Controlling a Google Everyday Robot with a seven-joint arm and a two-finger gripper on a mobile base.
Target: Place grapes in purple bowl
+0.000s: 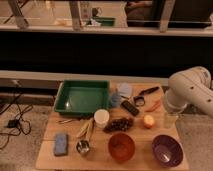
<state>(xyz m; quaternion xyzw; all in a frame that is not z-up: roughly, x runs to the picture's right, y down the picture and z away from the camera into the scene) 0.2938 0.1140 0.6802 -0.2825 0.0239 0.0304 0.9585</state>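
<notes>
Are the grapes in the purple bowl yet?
No: the grapes lie on the table beside the white cup, not in the purple bowl; the gripper hangs behind that bowl.

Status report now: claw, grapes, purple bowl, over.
Claw open, empty, over table's right edge. Grapes on table, behind orange bowl. Purple bowl empty. Yellow fruit between claw and grapes.

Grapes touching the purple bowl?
Apart. Camera view: bare tabletop separates the grapes from the purple bowl. Tool hangs behind the bowl, right side.
</notes>
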